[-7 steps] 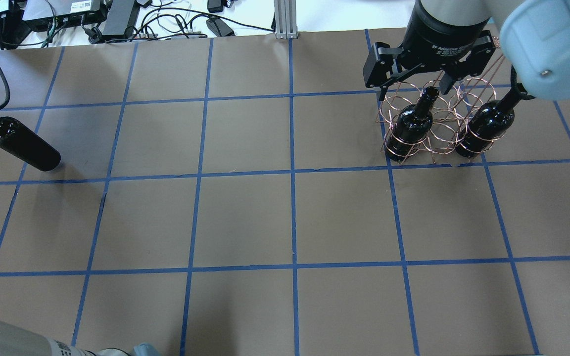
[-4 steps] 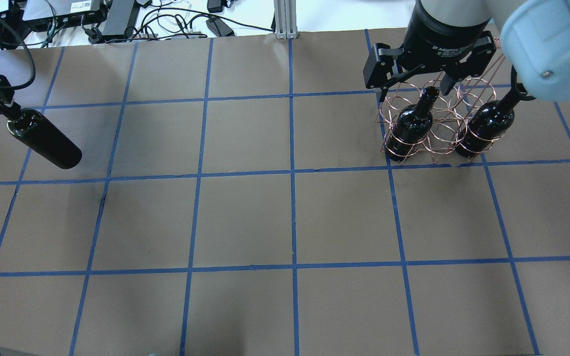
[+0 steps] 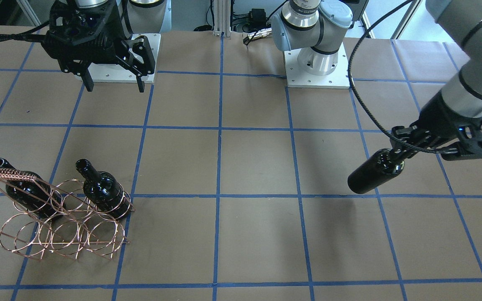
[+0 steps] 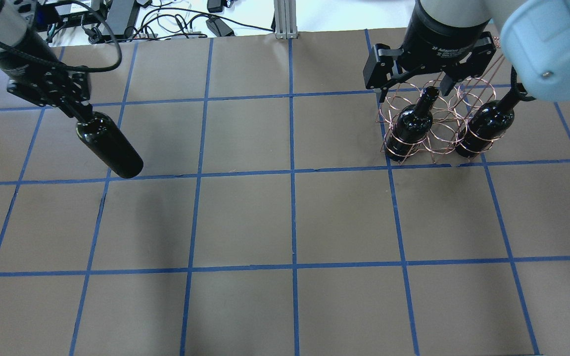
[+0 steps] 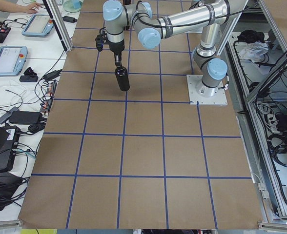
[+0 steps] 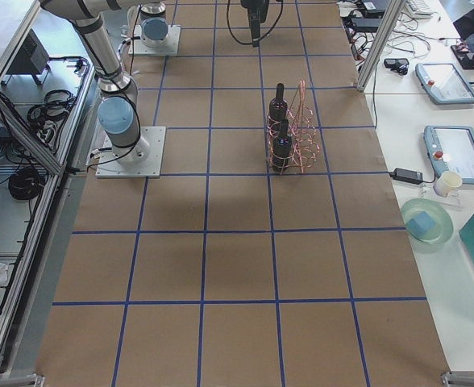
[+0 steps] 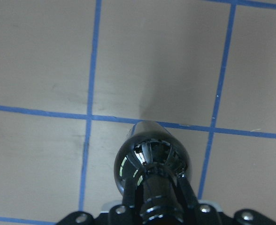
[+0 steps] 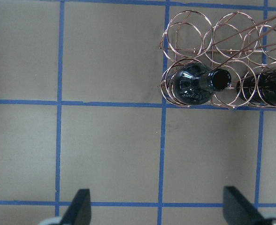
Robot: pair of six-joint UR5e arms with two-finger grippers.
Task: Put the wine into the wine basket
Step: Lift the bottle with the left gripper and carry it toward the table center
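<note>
My left gripper [image 4: 78, 112] is shut on the neck of a near-black wine bottle [image 4: 109, 145] and holds it hanging above the table's left part. It also shows in the front view [image 3: 370, 173] and the left wrist view [image 7: 152, 164]. The copper wire basket [image 4: 438, 129] stands at the far right. Two bottles stand in it, one [image 4: 411, 126] and another [image 4: 488, 123], with a free ring between them. My right gripper [image 4: 413, 85] is open and empty above the basket. The right wrist view looks down on the basket [image 8: 208, 37].
Brown paper with a blue tape grid covers the table. Cables and boxes [image 4: 117, 15] lie beyond the far edge. A metal post [image 4: 285, 20] stands at the far middle. The two arm bases [image 3: 316, 62] are at the robot's side.
My left arm has carried the bottle to the right, from the table's left edge about one square inward. The right gripper, basket and its two bottles have not moved.
</note>
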